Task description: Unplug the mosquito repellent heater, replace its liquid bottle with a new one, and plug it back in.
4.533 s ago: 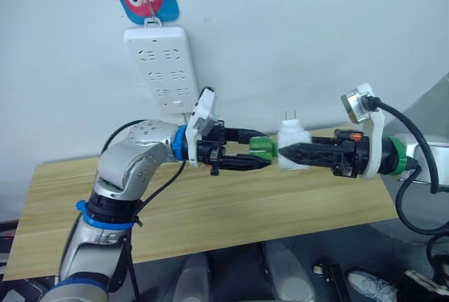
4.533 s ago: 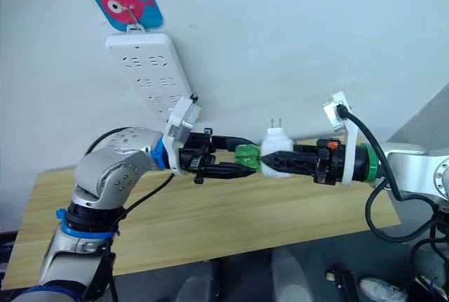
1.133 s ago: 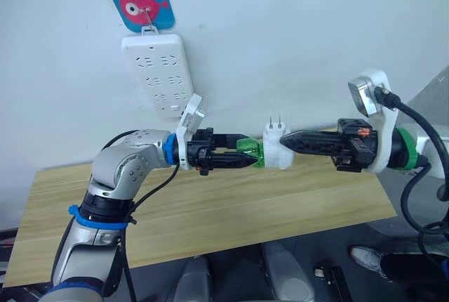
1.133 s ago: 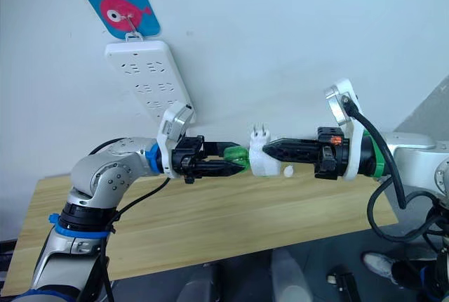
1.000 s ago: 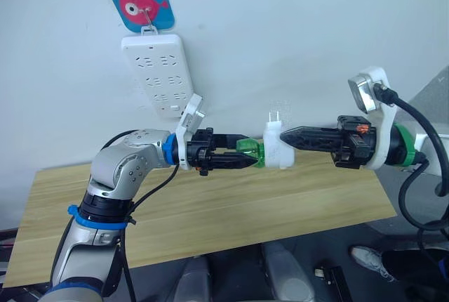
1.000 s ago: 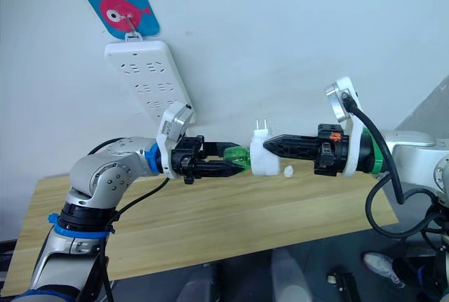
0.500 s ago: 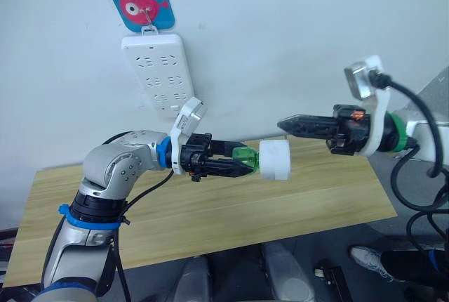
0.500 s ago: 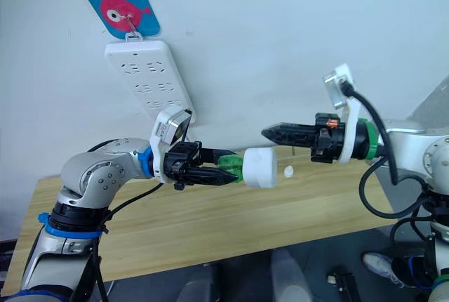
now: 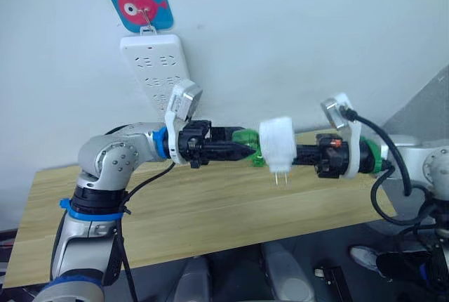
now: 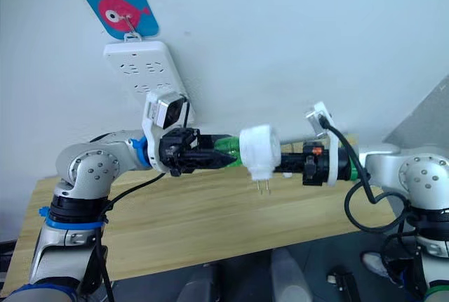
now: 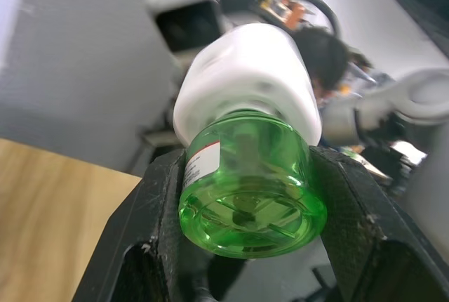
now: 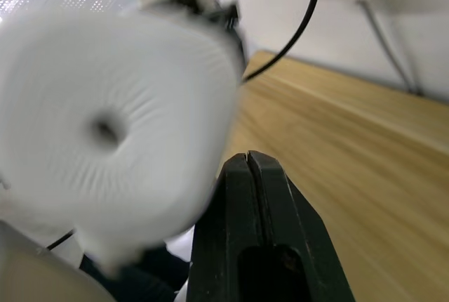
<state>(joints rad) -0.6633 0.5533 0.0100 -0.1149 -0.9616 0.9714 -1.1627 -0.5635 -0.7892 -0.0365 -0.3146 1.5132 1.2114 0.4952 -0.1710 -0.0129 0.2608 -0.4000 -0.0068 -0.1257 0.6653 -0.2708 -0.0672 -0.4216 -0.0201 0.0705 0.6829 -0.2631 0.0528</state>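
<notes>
Mosquito repellent heater (image 9: 278, 143): white, rounded, held in the air above the wooden bench (image 9: 210, 211), between the two arms, its two metal prongs (image 9: 281, 178) pointing down toward the bench top. Screwed into its side facing the left arm, a green liquid bottle (image 11: 245, 175), lying roughly level. Round vent hole (image 12: 105, 130) on the opposite face, turned toward the right arm and ringed by fine ribs.

Left claw (image 9: 238, 151): pinching the green bottle, one black finger pressed on each side of it, seen plainly in the left wrist view.

Right claw (image 12: 250, 168): fingers pressed together with nothing between them, tips just beside the heater's vent face; touching or not, cannot tell.

Behind, on the pale wall: long white power strip (image 9: 156, 67), hanging slightly tilted from a hook, under a blue tag with a pink fish (image 9: 138, 1). Well above the heater and apart from it.
</notes>
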